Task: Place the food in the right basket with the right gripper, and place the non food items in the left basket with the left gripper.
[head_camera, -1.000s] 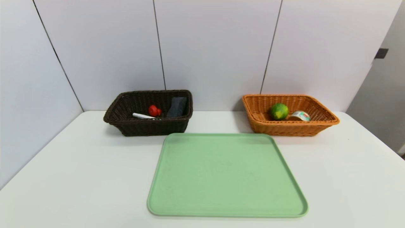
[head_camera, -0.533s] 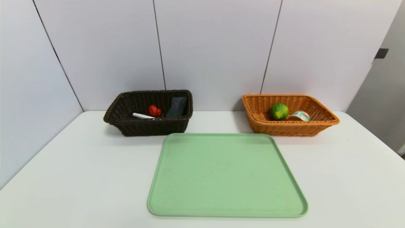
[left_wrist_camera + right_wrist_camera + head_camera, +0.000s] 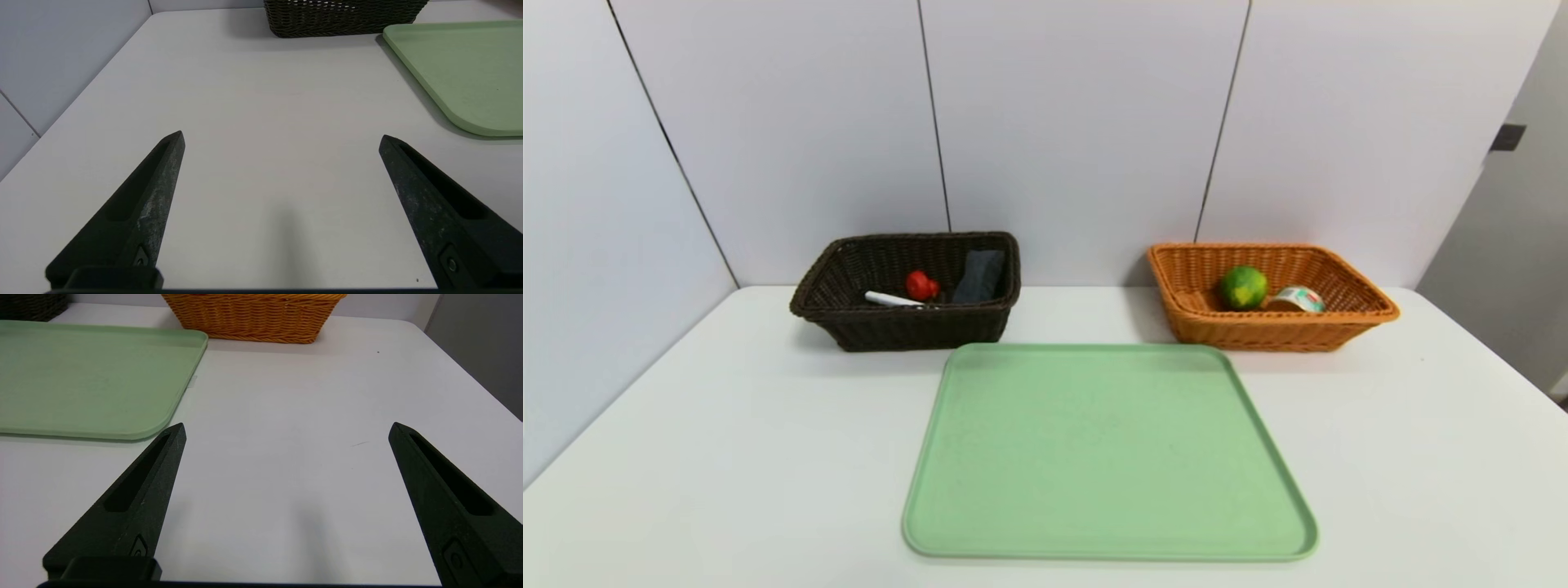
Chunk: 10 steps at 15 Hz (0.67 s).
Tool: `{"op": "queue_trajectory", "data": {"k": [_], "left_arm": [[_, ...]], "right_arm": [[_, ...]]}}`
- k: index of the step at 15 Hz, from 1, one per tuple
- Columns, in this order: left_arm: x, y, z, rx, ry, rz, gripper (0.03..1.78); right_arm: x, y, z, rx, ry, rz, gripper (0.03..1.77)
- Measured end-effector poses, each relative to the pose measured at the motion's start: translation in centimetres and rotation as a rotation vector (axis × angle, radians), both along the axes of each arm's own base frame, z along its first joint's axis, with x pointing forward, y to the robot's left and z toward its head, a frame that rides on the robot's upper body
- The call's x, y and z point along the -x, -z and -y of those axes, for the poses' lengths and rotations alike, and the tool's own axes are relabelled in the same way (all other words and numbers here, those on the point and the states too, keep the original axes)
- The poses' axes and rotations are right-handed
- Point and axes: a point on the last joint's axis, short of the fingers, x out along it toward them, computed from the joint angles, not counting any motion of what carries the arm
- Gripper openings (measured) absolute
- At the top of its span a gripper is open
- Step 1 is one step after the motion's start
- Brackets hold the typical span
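Note:
The orange right basket (image 3: 1372,312) at the back right holds the food: a green citrus fruit (image 3: 1242,287) and a small tin can (image 3: 1297,299). In the dark brown left basket (image 3: 805,304) at the back left lie the non food items: a red knobbly object (image 3: 920,285), a white marker pen (image 3: 892,300) and a dark grey towel (image 3: 980,276). Neither arm shows in the head view. My left gripper (image 3: 280,139) hangs open over bare table near the front left, nothing between its fingers. My right gripper (image 3: 287,429) hangs open over bare table at the front right.
A large green tray (image 3: 1107,453) lies bare in the middle of the white table (image 3: 727,457), in front of both baskets. White wall panels close the back and left side. The table's right edge (image 3: 470,371) runs past the right gripper.

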Motion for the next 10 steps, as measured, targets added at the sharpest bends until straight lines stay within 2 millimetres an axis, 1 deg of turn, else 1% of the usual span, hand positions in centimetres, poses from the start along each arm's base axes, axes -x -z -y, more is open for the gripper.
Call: {"op": "queue_trajectory", "data": {"k": [10], "left_arm": [[0.00, 0.03, 0.00, -0.001, 0.000, -0.002, 1.69]], "right_arm": [[0.00, 0.00, 0.02, -0.016, 0.010, 0.000, 1.71]]}}
